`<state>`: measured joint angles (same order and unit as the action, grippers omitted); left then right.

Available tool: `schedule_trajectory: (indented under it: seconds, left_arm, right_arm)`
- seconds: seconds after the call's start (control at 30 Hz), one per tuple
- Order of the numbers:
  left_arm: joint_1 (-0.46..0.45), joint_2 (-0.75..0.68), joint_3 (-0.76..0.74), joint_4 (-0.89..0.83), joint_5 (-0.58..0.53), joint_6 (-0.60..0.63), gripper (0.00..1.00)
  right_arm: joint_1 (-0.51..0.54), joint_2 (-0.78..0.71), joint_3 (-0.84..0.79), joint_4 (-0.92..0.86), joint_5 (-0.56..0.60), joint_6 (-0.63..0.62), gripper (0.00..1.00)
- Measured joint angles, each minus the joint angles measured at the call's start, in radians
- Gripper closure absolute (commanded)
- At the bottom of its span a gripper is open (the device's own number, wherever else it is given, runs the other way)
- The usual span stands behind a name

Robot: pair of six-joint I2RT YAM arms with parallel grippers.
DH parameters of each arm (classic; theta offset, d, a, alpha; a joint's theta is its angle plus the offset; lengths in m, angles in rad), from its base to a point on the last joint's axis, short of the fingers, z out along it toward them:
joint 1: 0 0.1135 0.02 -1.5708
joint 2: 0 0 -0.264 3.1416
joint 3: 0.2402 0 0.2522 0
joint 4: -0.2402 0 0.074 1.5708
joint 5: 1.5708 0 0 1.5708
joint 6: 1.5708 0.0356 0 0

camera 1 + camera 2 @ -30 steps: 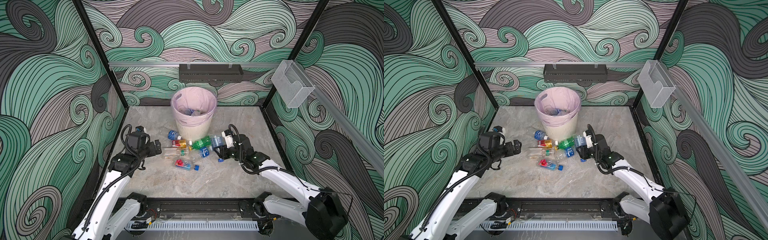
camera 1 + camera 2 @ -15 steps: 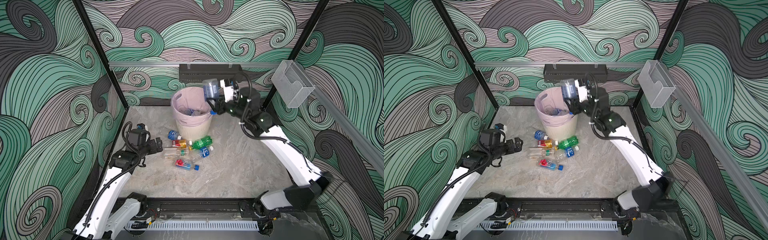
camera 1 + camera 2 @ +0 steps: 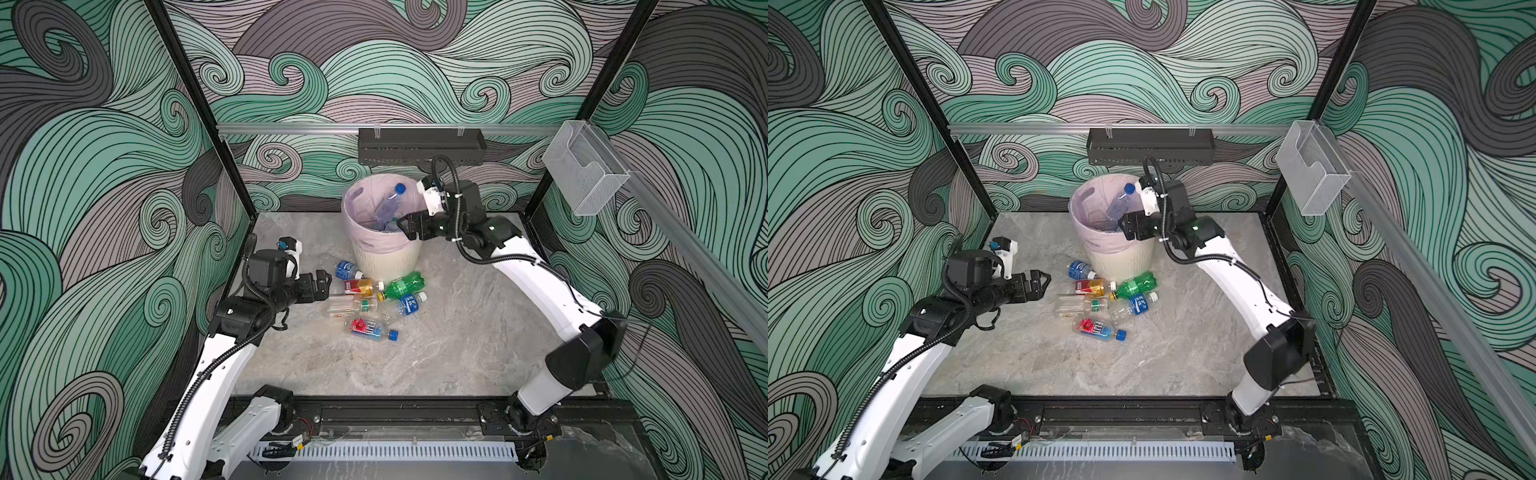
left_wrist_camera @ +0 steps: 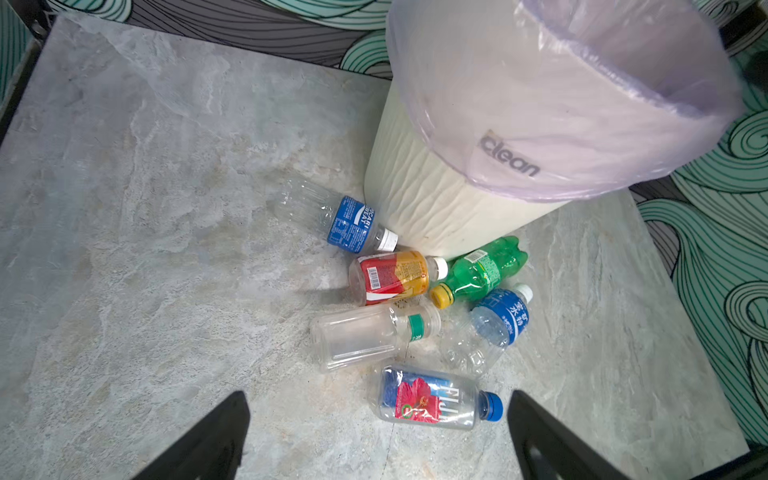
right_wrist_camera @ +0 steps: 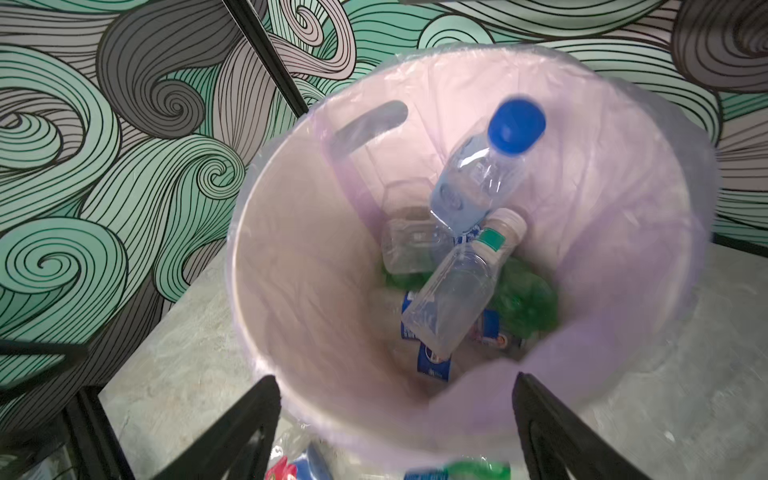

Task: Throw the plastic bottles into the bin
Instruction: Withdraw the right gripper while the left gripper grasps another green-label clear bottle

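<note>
While my left end effector hangs wide open and empty, 6 small plastic bottles lie just beyond it on the grey marble tabletop, clustered against the round cream-white ribbed bin with a pale pink liner. Farther back, my right end effector is at the rim, jaws spread, holding nothing; a clear blue-capped bottle leans cap-up inside.

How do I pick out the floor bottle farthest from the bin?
Find the cream bin with its pink liner at the back. The outermost bottle lying before it is clear; it alone there has a red flower label and blue cap.
</note>
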<state>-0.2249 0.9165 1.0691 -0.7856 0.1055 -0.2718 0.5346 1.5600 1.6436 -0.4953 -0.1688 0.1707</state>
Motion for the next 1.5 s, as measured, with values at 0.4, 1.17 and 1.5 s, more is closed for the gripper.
schedule_trajectory:
  seconds: [0.4, 1.17, 1.5]
  left_arm:
    - [0.0, 0.162, -0.008, -0.002, 0.098, 0.137, 0.15]
    - [-0.189, 0.363, -0.084, 0.076, -0.051, 0.555, 0.19]
    - [-0.198, 0.454, -0.106, 0.136, -0.072, 0.678, 0.2]
  right_arm:
    - [-0.009, -0.388, -0.412, 0.096, 0.161, -0.004, 0.09]
    - [-0.04, -0.545, -0.734, 0.09, 0.231, 0.04, 0.08]
    - [-0.046, -0.638, -0.765, 0.112, 0.224, 0.042, 0.06]
